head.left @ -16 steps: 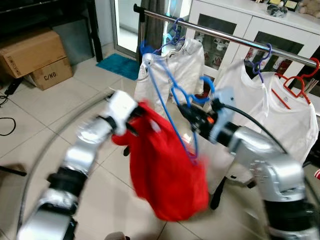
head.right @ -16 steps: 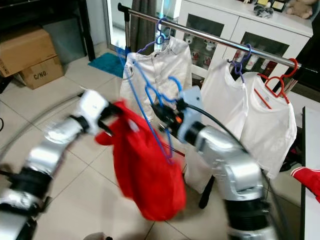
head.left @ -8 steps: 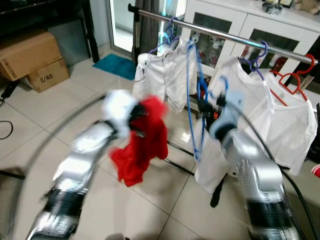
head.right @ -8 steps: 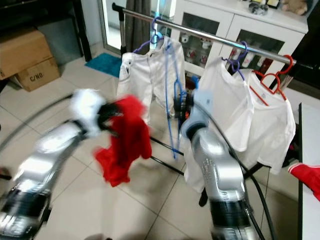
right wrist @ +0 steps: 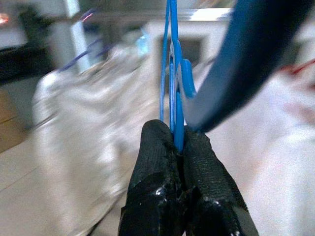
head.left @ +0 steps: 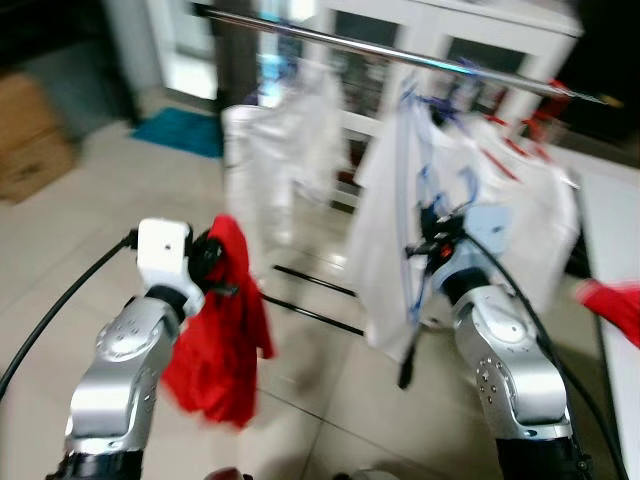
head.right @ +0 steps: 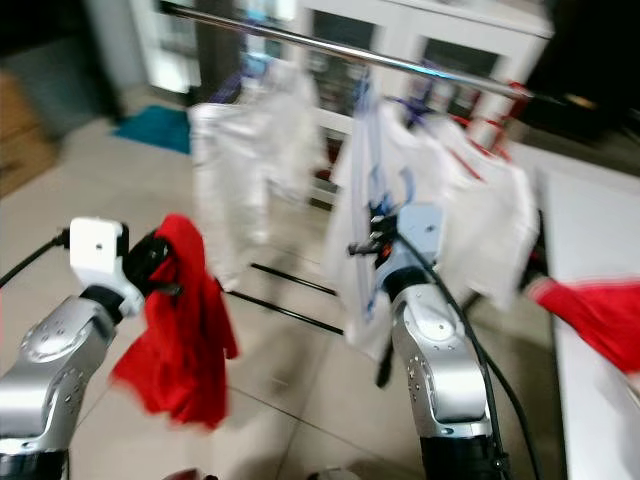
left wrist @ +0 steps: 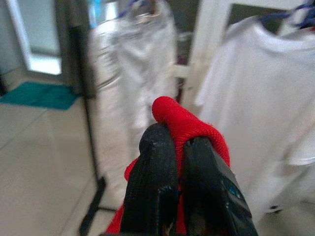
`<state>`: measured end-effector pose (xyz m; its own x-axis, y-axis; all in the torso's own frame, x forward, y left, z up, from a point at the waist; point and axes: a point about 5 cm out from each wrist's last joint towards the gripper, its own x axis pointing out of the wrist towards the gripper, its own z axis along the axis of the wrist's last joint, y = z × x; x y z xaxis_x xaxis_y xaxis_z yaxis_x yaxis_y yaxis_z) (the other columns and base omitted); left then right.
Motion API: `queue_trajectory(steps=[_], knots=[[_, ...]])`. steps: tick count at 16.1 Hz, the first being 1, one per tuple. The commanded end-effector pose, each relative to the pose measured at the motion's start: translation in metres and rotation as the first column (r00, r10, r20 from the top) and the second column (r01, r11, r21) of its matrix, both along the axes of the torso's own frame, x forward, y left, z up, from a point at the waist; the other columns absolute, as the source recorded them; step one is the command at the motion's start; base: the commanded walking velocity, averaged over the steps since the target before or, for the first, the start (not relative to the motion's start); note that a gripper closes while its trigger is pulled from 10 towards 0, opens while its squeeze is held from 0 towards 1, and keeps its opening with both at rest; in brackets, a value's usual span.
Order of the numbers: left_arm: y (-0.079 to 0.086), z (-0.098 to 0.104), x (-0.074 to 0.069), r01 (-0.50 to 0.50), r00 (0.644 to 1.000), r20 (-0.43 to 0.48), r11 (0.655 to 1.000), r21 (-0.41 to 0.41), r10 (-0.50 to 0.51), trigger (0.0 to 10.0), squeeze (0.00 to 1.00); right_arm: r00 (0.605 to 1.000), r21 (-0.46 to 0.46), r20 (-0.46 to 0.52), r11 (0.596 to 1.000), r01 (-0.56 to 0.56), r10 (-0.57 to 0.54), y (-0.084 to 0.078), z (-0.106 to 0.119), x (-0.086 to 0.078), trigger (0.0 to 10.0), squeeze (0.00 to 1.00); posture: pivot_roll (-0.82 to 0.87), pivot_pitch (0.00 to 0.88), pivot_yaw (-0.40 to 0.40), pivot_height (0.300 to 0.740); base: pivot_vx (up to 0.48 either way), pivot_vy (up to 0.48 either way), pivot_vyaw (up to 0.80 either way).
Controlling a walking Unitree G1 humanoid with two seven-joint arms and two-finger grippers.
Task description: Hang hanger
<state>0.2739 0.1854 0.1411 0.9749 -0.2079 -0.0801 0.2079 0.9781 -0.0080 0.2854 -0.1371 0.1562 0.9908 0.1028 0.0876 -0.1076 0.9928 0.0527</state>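
Clothes rail [head.left: 400,52] behind; right pincer [right wrist: 178,142] grips blue hanger [right wrist: 172,73]; left pincer [left wrist: 178,147] grips red garment [head.left: 225,340]

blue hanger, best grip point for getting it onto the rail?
Probably where the right gripper has it now: the thin blue hanger wires just below the hook, pinched from below. That leaves the hook free above the fingers to go over the rail. The left gripper holds the red garment aside.

head stereo facing rail [head.left: 400,52], wrist close-ups
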Motion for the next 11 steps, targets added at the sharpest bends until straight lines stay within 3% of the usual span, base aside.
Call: queue_trajectory(steps=[1,2,4,6,11], knots=[[-0.007,0.01,0.001,0.017,0.999,0.038,1.0,0.008,-0.018,10.0,0.0,0.999,0.003,0.041,1.0,0.028,-0.028,-0.002,0.007,0.001,10.0,0.0,-0.02,0.014,-0.075,0.74,0.0,0.0,-0.8],[-0.008,0.011,0.001,0.021,0.999,0.044,1.0,0.021,-0.021,10.0,0.0,1.0,0.055,0.0,0.998,-0.023,0.023,0.001,0.004,-0.001,10.0,0.0,-0.02,0.014,-0.074,0.74,0.0,0.0,-0.8],[-0.01,0.009,0.0,0.016,0.998,0.054,0.998,0.067,-0.02,10.0,0.0,0.999,-0.054,-0.008,0.998,0.032,-0.033,0.0,-0.004,-0.002,10.0,0.0,-0.02,0.014,-0.077,0.74,0.0,0.0,-0.8],[-0.013,0.011,-0.001,0.009,0.997,0.073,0.999,0.036,-0.011,10.0,0.0,0.996,-0.066,0.015,0.994,0.084,-0.083,-0.004,-0.006,0.0,10.0,0.0,-0.02,0.019,-0.081,0.74,0.0,0.0,-0.8],[-0.02,0.009,-0.001,-0.021,0.993,0.117,0.997,0.078,0.012,10.0,0.0,0.994,0.064,-0.023,0.992,0.107,-0.106,-0.004,-0.004,-0.001,10.0,0.0,-0.03,0.02,-0.087,0.74,0.0,0.0,-0.8]])
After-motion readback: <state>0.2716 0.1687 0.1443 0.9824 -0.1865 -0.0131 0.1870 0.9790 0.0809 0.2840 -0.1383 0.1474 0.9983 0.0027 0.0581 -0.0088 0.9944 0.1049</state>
